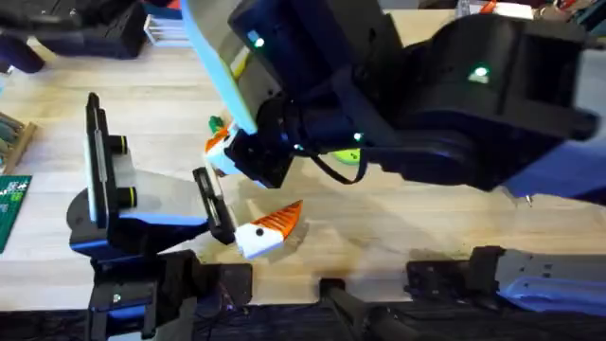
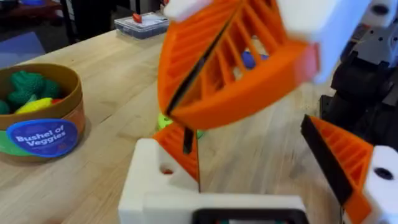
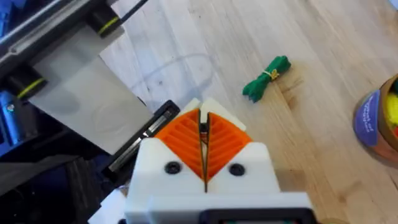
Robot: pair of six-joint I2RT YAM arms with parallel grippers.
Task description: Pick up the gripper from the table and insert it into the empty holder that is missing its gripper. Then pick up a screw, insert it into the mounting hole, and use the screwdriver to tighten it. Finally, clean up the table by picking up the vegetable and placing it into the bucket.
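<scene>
Overhead: right arm (image 1: 445,104) reaches across the middle of the table (image 1: 379,227), large and dark; right pincer (image 1: 220,144) white with orange pads, at table centre-left; left pincer (image 1: 275,225) at about 5 o'clock from it, close by, low over the wood; left arm's grey-and-black hand at 9 o'clock from the left pincer.

Left wrist view: left pincer (image 2: 249,149) stands apart, orange ribbed pads (image 2: 177,149) spread with bare wood between them; the right pincer (image 2: 236,62) hangs just ahead, big and blurred, its two orange pads pressed together along a dark seam; bucket (image 2: 37,124) upright on the table, brown rim, blue label "Bushel of Veggies", green and yellow toy veggies (image 2: 25,87) inside; clear plastic box (image 2: 140,23) with a red piece at the far table edge.

Right wrist view: right pincer (image 3: 204,127) together, pads meeting on a thin dark line; cannot tell if anything is pinched there; left arm's grey plate (image 3: 81,93) just beside it; vegetable (image 3: 267,78) lies flat on bare wood, green, slightly bent, a yellow band round its middle, between the pincer and the bucket (image 3: 379,118), touching neither.
</scene>
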